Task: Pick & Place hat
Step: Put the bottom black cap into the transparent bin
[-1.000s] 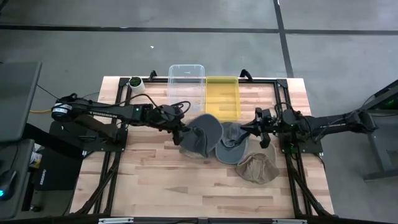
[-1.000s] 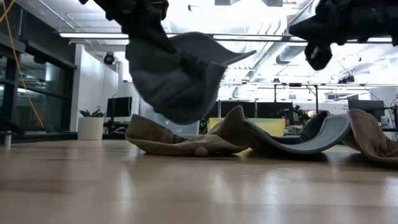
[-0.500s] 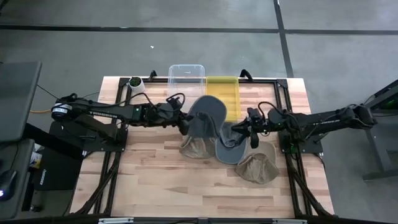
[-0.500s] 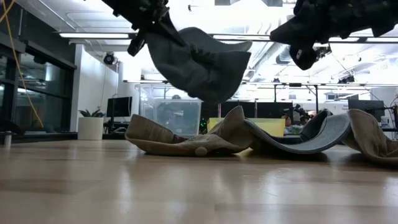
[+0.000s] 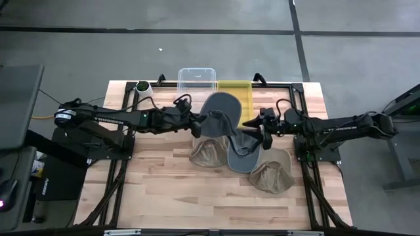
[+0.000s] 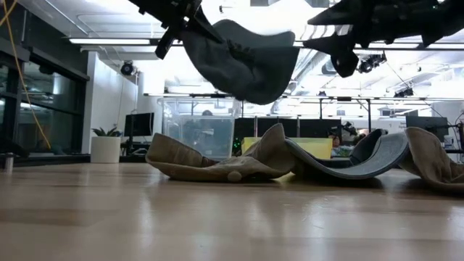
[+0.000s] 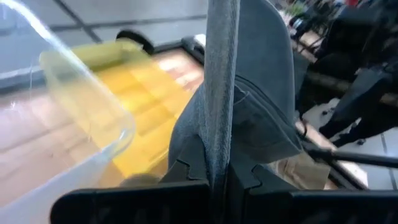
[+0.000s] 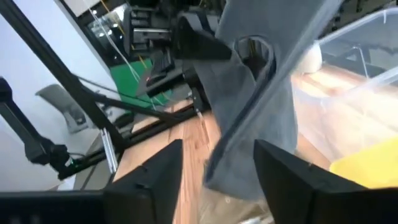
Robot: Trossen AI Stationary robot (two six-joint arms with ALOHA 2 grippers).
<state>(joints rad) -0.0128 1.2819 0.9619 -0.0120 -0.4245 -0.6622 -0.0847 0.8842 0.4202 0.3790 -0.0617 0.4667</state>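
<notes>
Since a second ago the grey baseball cap (image 5: 218,113) has risen from the hat pile (image 5: 243,157) toward the yellow bin (image 5: 237,98), pinched by its brim in the left gripper (image 5: 197,122), while the right gripper (image 5: 254,128) has spread its fingers just beside it.

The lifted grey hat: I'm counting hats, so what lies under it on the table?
Under the lifted grey hat, held by the left gripper, lie a tan hat and a grey cap. Its brim hides part of the yellow bin.
</notes>
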